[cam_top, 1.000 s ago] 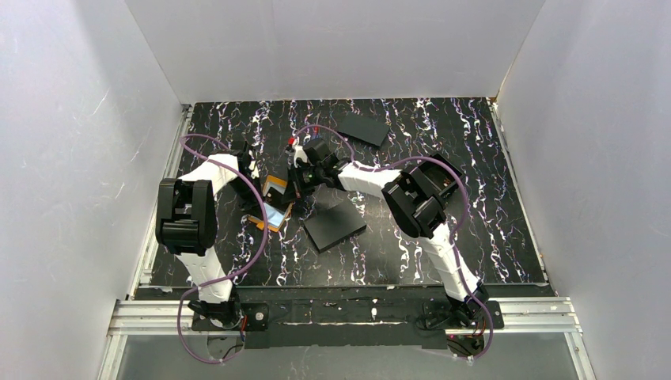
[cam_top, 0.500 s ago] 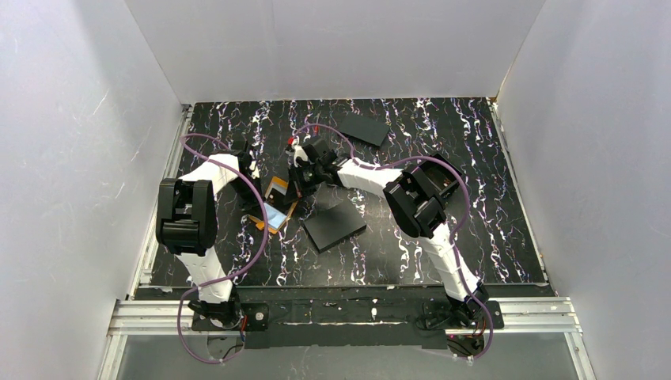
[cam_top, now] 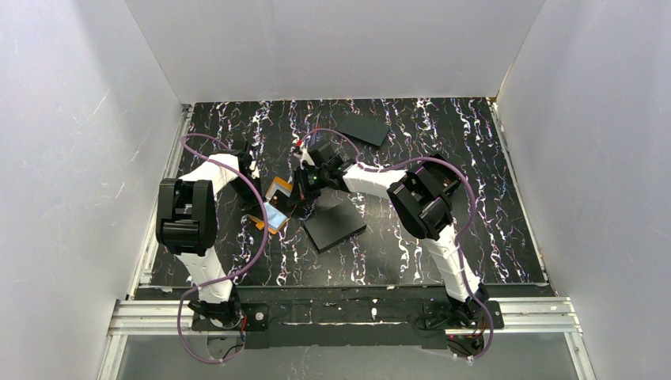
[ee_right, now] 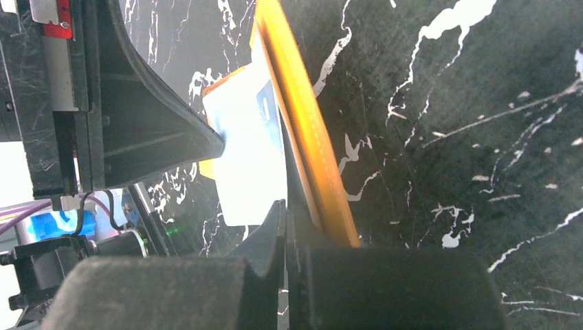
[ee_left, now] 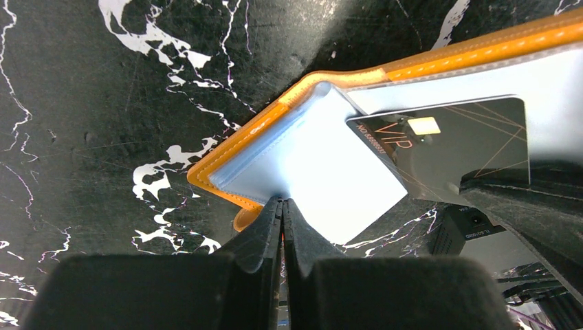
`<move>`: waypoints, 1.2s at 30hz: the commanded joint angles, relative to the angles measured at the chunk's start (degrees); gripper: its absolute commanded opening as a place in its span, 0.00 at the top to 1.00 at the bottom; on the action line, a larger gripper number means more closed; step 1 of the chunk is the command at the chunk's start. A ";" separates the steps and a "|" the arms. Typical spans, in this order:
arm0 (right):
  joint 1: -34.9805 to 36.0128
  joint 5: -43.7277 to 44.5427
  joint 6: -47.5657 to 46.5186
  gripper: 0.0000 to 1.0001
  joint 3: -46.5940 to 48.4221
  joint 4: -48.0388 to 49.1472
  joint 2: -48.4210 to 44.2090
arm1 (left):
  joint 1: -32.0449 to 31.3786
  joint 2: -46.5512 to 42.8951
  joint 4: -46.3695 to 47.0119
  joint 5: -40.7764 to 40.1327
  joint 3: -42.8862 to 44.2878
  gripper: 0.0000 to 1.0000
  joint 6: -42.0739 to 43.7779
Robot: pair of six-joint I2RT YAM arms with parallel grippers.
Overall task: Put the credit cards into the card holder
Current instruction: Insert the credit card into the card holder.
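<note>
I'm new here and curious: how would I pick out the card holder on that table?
On the black marbled table, look left of centre, where the left gripper and right gripper meet. The card holder lies open there, a black card partly in its pocket. It alone is orange, pale blue inside, unlike the plain flat black rectangles nearby.

Top view was evenly lit, white walls (cam_top: 332, 47) bright, just soft shadows on the dark table (cam_top: 506, 222). Left wrist was sharp, though the card holder (ee_left: 302, 158) lining sat near blown out. Right wrist was worse: its orange edge smeared, right hand (ee_right: 284, 213) fingers soft, white clipping at far left.
</note>
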 commanded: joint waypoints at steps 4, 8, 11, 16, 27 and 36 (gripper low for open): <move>-0.16 3.43 1.93 0.99 -1.02 -0.43 -1.20 | -0.19 1.20 -1.64 -3.01 -0.57 1.00 1.23; -0.07 1.49 -0.45 0.99 2.70 -4.51 0.85 | -0.19 1.20 -1.60 -2.82 -0.46 1.00 1.19; -0.07 -0.12 -1.96 0.99 5.44 -7.10 2.20 | -0.19 1.11 -1.60 -2.79 -0.54 1.00 1.31; 0.25 -1.42 -4.36 0.99 10.17 -11.66 4.82 | -0.21 1.28 -1.50 -2.62 -0.44 1.00 1.27; 0.72 -1.28 -3.38 0.99 11.64 -11.53 5.98 | -0.19 1.20 -1.47 -2.52 -0.33 1.00 1.28; 0.89 -1.62 -0.87 0.99 11.04 -8.01 6.08 | -0.19 1.16 -1.47 -2.34 -0.32 1.00 1.32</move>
